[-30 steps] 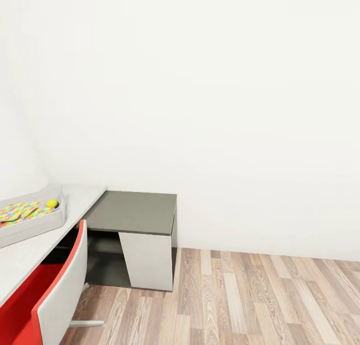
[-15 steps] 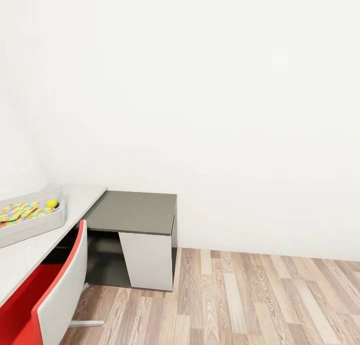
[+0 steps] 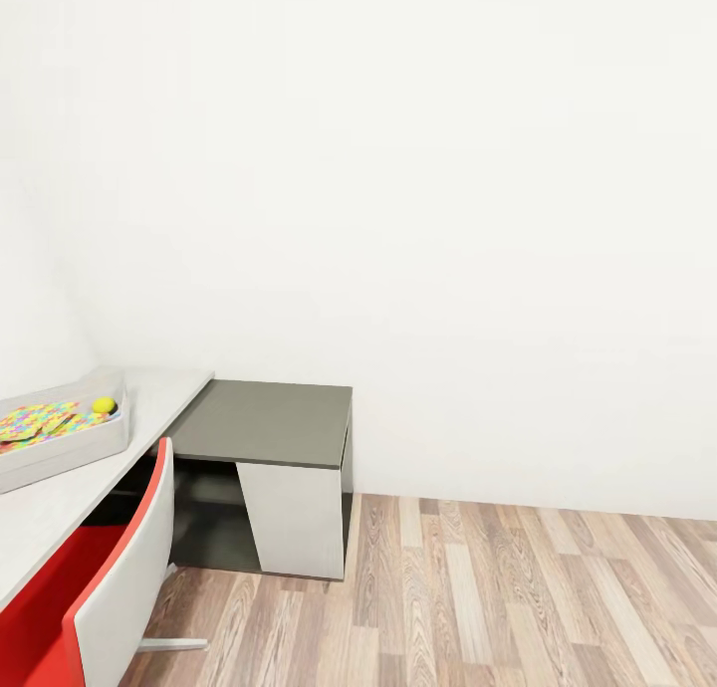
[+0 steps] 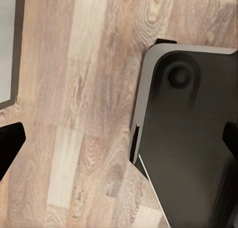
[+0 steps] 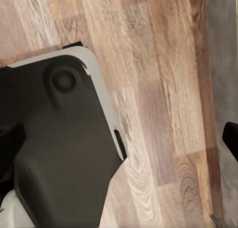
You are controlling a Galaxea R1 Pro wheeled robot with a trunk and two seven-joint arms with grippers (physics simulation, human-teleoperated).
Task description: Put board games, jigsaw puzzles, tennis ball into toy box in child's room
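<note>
At the head view's left edge, the toy box [image 3: 62,456] rests on the pale table [image 3: 60,513]. Inside it lie the bright jigsaw puzzles [image 3: 38,419] and the tennis ball [image 3: 104,405], which sits at the box's right end. The board games are out of view. My left gripper [image 4: 119,141] hangs open over the wood floor, its black fingertips at the picture's two edges. My right gripper [image 5: 119,139] is also open above the floor. Nothing is between either pair of fingers.
A red-and-white chair [image 3: 112,587] stands tucked against the table's front. A lower dark grey side unit [image 3: 269,423] with a white panel joins the table's right end. Wood-plank floor [image 3: 518,597] stretches right along the white wall. My dark base [image 4: 193,139] [image 5: 59,148] shows beneath both grippers.
</note>
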